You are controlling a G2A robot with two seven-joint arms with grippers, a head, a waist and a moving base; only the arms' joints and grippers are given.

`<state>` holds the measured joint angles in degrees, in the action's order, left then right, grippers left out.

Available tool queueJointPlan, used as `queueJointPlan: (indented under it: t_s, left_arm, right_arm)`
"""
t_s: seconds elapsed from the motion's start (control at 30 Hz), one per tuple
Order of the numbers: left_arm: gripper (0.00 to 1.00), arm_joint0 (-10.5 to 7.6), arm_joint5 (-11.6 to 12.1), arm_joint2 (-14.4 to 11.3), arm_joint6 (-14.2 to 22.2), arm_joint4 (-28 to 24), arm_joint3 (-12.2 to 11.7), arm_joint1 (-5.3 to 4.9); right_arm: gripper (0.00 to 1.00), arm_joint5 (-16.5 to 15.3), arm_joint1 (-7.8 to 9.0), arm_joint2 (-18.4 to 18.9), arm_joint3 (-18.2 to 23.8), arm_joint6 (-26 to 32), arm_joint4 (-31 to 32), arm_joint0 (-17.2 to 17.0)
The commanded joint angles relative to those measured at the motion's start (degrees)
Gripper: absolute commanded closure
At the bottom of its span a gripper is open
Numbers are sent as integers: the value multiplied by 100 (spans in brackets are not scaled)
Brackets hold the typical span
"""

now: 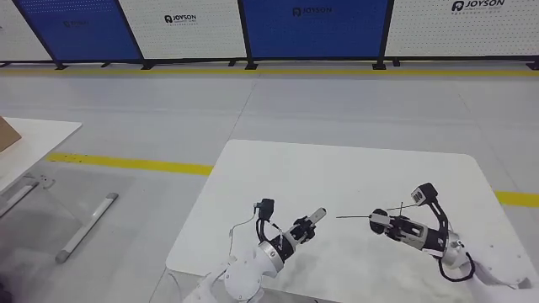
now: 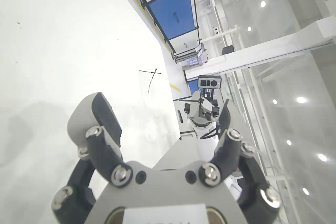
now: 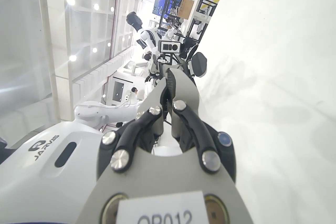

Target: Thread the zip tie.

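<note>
A thin black zip tie (image 1: pixel 354 216) sticks out sideways from my right gripper (image 1: pixel 376 218) toward my left gripper (image 1: pixel 314 217), with a short gap between its free end and the left fingers. Both grippers hover over the front part of the white table (image 1: pixel 337 168). The right gripper (image 3: pixel 168 78) has its fingers pressed together; the tie itself is hard to make out there. My left gripper (image 2: pixel 165 114) stands open with nothing between its pads, facing the right gripper (image 2: pixel 202 107). Two thin black ties (image 2: pixel 152 75) appear crossed on the table farther off.
The table's front edge (image 1: pixel 253 282) runs just below both arms. Another white table (image 1: pixel 34 135) stands at the far left. Blue and white partition panels (image 1: pixel 312 13) line the back, across open grey floor.
</note>
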<state>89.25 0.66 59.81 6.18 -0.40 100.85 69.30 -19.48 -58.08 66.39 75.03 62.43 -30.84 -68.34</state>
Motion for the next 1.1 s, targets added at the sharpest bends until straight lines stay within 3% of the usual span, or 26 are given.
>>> queueJointPlan:
  t_s: [0.0,0.13,0.2,0.37,0.43,0.87,0.93,1.0,1.07]
  left_arm:
    - [0,1,39,-1,34,-44,-9,0]
    - [0,53,493,2,200,-303,-59,0]
    - [0,41,601,-88,267,-333,-88,11]
    - [0,-237,530,-448,416,-585,-237,96]
    - [0,-399,517,-597,90,-627,-376,164]
    - [0,-428,485,-646,71,-683,-399,180]
    - [0,-496,556,-708,24,-873,-432,216]
    - [0,-610,494,-786,53,-1447,-543,279]
    - [0,-767,508,-826,-320,-1533,-680,340]
  right_arm:
    - [100,0,-21,51,125,-224,-197,-90]
    - [100,0,-91,159,322,-431,-384,-311]
    - [100,0,-155,122,357,-600,-278,-362]
    - [100,0,-286,-3,351,-842,84,-377]
    - [100,0,-313,-6,318,-847,126,-378]
    - [100,0,-313,-6,318,-847,126,-378]
    - [100,0,-313,-6,318,-847,126,-378]
    - [100,0,-313,-6,318,-847,126,-378]
    - [100,0,-313,-6,318,-847,126,-378]
